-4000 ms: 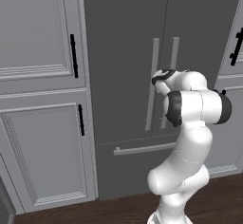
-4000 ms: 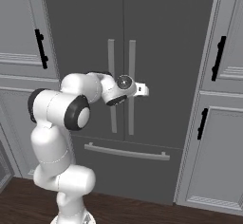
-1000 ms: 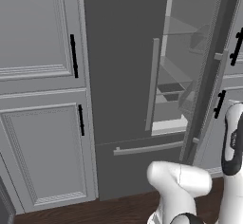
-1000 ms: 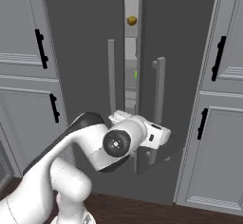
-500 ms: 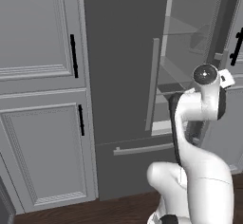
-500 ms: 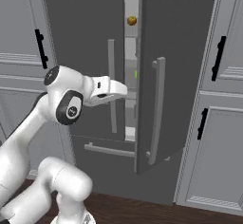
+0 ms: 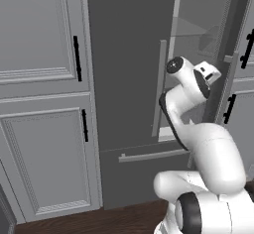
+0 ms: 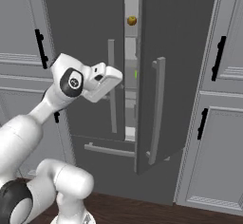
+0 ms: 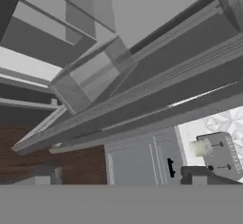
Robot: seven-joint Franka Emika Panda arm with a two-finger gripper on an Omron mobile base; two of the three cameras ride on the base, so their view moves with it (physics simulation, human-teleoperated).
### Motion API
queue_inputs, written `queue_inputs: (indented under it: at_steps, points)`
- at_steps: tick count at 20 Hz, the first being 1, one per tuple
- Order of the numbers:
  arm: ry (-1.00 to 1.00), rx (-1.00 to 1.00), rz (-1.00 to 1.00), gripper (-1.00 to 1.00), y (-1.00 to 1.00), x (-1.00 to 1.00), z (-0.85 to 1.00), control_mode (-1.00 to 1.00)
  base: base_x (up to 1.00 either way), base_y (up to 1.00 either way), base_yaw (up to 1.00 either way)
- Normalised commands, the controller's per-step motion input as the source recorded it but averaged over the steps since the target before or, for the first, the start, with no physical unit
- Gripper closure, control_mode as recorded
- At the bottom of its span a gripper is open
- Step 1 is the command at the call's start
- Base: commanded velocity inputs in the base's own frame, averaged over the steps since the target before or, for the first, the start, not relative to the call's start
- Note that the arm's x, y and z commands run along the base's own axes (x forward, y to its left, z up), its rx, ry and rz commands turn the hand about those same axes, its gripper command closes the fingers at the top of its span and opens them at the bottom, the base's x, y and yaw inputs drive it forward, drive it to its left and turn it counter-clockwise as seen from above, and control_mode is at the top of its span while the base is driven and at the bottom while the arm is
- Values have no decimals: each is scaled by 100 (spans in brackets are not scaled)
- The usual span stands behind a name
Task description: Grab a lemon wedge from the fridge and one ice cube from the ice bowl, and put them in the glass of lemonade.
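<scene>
The fridge (image 8: 85, 23) is tall and dark grey, and its right door (image 8: 185, 76) stands ajar. Through the gap, a tiny yellow-green lemon wedge (image 8: 135, 74) lies on a pale shelf at mid height. My gripper (image 8: 118, 77) hovers just left of that gap, at about the wedge's height, pointing toward the opening. From the left base view my gripper (image 7: 213, 73) is in front of the translucent shelves (image 7: 198, 34). In the hand view my gripper (image 9: 117, 180) is open and holds nothing, facing a door bin (image 9: 90, 78). The glass of lemonade is on the counter at the right of the hand view; the ice bowl and ice cube are out of view.
A round orange-brown fruit (image 8: 132, 21) sits on an upper shelf in the gap. The open door's long bar handle (image 8: 159, 109) juts out to the right of my hand. Panelled light-grey cabinets (image 7: 44, 79) with black handles flank the fridge. Dark wood floor (image 8: 156, 211) lies below.
Four seconds ago the right fridge door was closed; it now stands ajar. In the last second my arm shifted slightly left near the gap, jaws staying open.
</scene>
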Motion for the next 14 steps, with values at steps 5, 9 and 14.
queue_inputs:
  at_steps: [5, 9, 14]
  points:
    - [6, -10, 7, -100, 0, 73, 0, -100, 0, 0, 0]
    - [12, -11, 19, -100, -24, 34, -33, -100, 0, 0, 0]
    - [4, -3, 16, -100, -55, 4, -7, -100, 0, 0, 0]
